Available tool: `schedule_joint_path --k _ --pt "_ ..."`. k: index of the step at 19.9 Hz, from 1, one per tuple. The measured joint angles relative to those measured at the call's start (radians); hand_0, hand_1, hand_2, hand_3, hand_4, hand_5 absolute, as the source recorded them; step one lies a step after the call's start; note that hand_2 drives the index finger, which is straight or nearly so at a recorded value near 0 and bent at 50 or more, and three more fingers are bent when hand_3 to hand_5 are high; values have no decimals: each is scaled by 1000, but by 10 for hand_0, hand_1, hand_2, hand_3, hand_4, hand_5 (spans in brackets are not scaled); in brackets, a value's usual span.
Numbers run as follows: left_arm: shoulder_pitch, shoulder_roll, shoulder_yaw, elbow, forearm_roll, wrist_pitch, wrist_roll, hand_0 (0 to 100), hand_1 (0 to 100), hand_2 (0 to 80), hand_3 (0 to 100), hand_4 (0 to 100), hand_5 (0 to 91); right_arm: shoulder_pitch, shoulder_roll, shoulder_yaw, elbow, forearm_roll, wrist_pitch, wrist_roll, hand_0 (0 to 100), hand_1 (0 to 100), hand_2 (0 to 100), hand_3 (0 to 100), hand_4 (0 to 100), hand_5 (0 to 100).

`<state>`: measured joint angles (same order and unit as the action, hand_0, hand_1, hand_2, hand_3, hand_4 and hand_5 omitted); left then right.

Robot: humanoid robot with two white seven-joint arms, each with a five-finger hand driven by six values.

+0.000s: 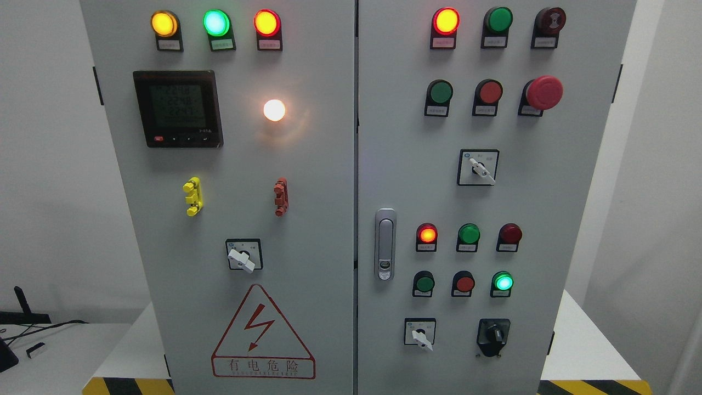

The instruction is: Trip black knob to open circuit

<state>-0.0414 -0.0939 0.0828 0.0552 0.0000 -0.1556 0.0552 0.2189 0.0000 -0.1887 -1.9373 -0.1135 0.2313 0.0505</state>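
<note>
The black knob (493, 334) is a small rotary switch on a black plate at the lower right of the grey cabinet's right door (548, 219). Its handle stands roughly upright. To its left is a white rotary switch (420, 334). Neither of my hands nor arms shows in the head view.
The cabinet's two doors carry lit and unlit lamps, push buttons, a red mushroom stop button (544, 92), a door latch (385, 244), a meter display (178, 108) and a warning triangle (262, 334). A desk with cables (33, 329) lies at the lower left. Yellow-black tape (587, 387) marks the base.
</note>
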Motion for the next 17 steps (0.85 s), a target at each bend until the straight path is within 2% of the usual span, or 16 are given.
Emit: schedule_joint_path --k 2,7,17 --pt "0 0 0 0 0 0 0 120 389 0 0 0 0 49 0 -12 -24 -17 -14 15 153 105 286 408 356 350" --pt "0 0 0 0 0 0 0 120 389 0 0 0 0 145 0 -35 -70 -47 -73 32 77 3 234 336 307 315" --pt "0 0 0 0 0 0 0 120 389 0 0 0 0 217 0 -64 -120 -100 -95 35 0 0 203 323 292 302"
